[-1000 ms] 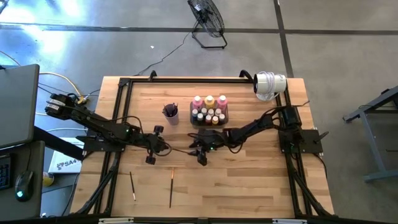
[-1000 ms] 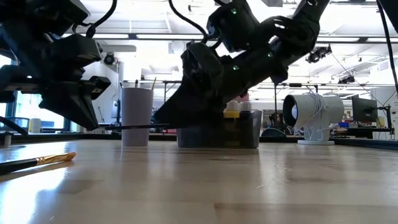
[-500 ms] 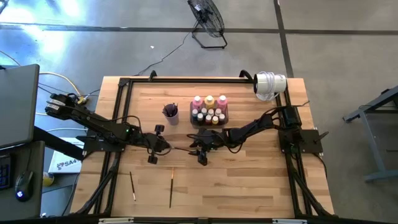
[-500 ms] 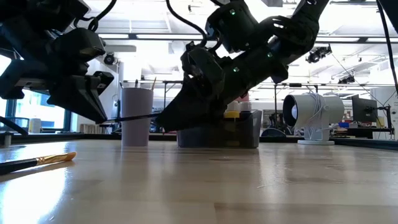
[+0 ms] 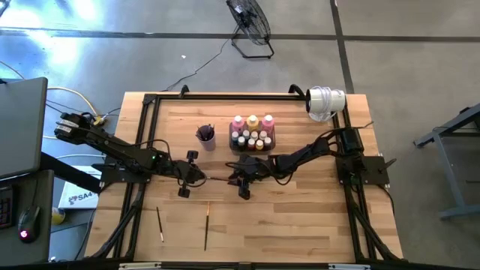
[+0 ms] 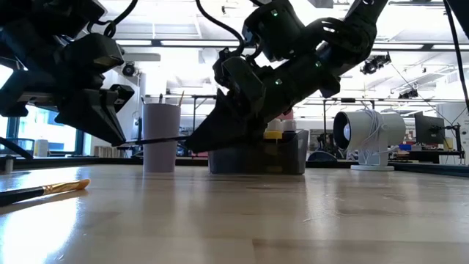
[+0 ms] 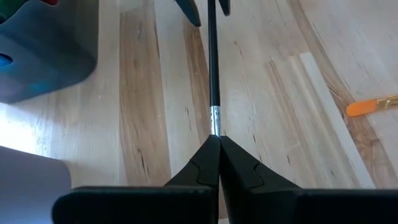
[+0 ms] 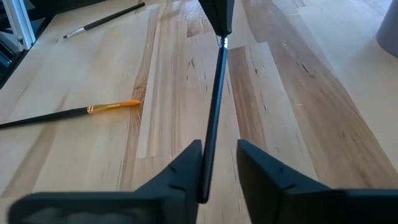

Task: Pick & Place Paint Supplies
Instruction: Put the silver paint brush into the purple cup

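Partly hidden paintbrush (image 7: 212, 68) between both grippers.

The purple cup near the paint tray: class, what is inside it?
In the purple cup, dark thin paintbrushes show from above, and their ends stick up above the rim in the low view. The cup's wall hides their lower parts.

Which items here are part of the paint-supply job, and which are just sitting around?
Job items:
- held brush, between the two end effectors
- two loose brushes
- paint bottles

Lying about:
- tray
- cup
- white fan
- floor fan
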### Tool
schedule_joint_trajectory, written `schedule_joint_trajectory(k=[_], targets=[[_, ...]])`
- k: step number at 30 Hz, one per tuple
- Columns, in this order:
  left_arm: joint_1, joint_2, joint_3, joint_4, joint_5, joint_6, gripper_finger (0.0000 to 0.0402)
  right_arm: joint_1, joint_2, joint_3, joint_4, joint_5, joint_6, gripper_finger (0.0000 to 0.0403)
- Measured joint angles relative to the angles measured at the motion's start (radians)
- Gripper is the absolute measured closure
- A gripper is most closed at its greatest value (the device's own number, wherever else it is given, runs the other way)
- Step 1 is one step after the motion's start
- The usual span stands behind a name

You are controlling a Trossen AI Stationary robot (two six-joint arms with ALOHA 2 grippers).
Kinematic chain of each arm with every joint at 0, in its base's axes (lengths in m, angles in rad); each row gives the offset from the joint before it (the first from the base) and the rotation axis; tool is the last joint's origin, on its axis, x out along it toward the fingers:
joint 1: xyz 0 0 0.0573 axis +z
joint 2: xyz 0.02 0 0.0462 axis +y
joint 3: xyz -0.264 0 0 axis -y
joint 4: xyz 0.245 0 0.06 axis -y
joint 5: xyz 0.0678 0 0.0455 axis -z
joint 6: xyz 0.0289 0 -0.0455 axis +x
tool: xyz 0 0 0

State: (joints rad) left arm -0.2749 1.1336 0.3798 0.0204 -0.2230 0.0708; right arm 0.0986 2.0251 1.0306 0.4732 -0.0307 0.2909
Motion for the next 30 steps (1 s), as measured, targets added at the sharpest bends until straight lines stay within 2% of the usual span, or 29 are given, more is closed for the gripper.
schedule_joint_trajectory(k=[5, 11, 23, 30], targets=[[0.000, 0.000, 0.000, -0.003, 0.017, -0.002, 0.0401, 0.000, 0.000, 0.000, 0.000, 0.000, 0.000, 0.0353], [0.000, 0.000, 0.000, -0.020, 0.028, -0.003, 0.0401, 0.000, 0.000, 0.000, 0.002, -0.014, 0.000, 0.0391], [0.000, 0.000, 0.000, -0.022, 0.034, -0.002, 0.0401, 0.000, 0.000, 0.000, 0.000, -0.024, 0.000, 0.0396], [-0.001, 0.000, 0.000, -0.021, -0.022, -0.057, 0.0382, -0.001, 0.000, -0.001, -0.002, -0.021, -0.001, 0.0397]])
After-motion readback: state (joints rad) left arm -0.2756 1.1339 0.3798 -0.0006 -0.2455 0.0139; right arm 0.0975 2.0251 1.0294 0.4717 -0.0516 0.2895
